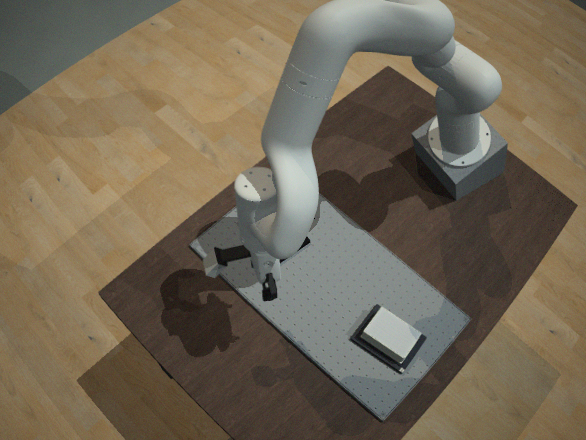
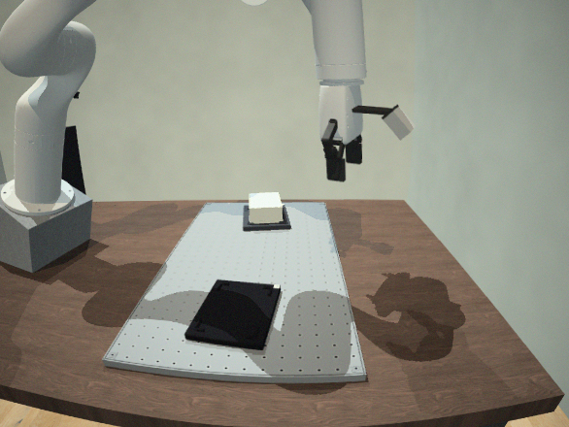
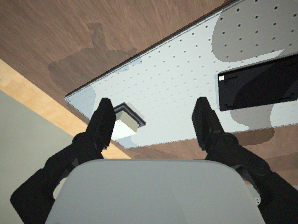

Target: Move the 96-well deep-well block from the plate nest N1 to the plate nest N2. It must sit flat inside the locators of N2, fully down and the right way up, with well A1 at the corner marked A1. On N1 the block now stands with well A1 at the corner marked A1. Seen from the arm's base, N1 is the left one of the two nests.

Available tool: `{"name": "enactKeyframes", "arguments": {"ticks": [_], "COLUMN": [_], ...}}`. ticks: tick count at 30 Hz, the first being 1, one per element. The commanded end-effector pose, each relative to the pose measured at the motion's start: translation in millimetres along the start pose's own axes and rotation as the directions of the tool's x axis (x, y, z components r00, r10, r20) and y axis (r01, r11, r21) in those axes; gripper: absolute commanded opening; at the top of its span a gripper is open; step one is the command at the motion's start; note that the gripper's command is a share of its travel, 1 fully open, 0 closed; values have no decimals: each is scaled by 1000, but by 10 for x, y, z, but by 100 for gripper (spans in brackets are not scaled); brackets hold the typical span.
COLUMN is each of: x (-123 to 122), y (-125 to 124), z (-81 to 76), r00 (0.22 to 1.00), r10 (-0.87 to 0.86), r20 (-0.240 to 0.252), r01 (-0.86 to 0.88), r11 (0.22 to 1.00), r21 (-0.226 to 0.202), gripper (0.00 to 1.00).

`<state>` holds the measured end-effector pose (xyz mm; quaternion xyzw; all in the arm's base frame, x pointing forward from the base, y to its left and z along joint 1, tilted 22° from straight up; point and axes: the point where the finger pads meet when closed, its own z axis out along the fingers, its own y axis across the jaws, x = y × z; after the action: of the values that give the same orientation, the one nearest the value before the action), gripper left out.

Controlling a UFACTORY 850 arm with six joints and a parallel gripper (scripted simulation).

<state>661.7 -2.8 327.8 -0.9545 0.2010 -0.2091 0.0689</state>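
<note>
Overhead, black-fingered tool [image 2: 341,157] spread wide, gripping nothing — boxy white block [image 2: 265,208] seated on flat black nest [image 2: 286,225].

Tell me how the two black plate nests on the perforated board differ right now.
The far nest carries the white deep-well block, so only its dark rim shows; the near nest is bare, its corner locators exposed. In the exterior view the near nest has a pale mark at one corner; no such mark shows on the far nest. Both are black, rectangular and lie flat on the grey board.
</note>
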Motion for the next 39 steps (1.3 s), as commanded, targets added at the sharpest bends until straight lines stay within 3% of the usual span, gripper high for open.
{"name": "enactKeyframes", "arguments": {"ticks": [1, 17, 31, 34, 39], "x": [9, 9, -525, -564, -757], "y": [-5, -5, -337, -359, -471], "z": [-9, -9, 299, 320, 418], "r00": [1000, 1000, 907, 898, 820], "r10": [0, 0, -417, -435, -566], "r20": [-2, -2, 59, 62, 84], "r01": [0, 0, 419, 438, 570], "r11": [1000, 1000, 907, 898, 820], "r21": [1, 1, -43, -44, -47], "gripper": [100, 100, 100, 100, 100]}}
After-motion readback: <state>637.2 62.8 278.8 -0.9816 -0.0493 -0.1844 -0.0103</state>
